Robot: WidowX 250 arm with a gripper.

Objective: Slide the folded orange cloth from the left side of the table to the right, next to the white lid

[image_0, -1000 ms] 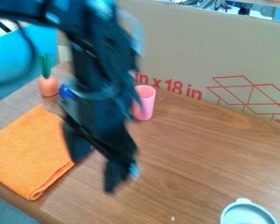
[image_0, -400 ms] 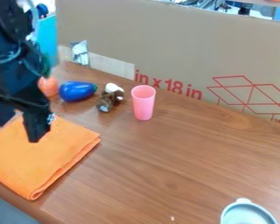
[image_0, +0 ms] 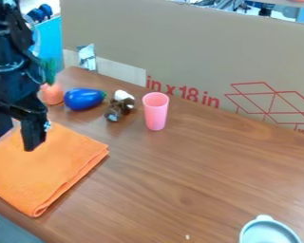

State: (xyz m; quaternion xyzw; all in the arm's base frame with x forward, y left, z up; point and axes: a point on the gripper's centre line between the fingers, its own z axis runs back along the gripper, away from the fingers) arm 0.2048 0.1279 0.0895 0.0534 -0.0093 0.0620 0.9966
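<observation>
At the left edge, the black gripper hangs over the back left part of a folded orange cloth, its two fingers apart with nothing between them. Just behind it, partly covered by the arm, is an orange toy carrot with a green top. To the right of the carrot lies a blue toy eggplant. A small brown plush toy with a white part lies beside that, and a pink cup stands upright to its right.
A light blue-grey lidded or handled dish sits at the bottom right edge. A large cardboard panel runs along the back of the wooden table. A silvery piece stands at the back left.
The arm and gripper have swung from the middle of the view to the left edge, uncovering the eggplant, plush toy and more of the cloth. The objects on the table have stayed put.
</observation>
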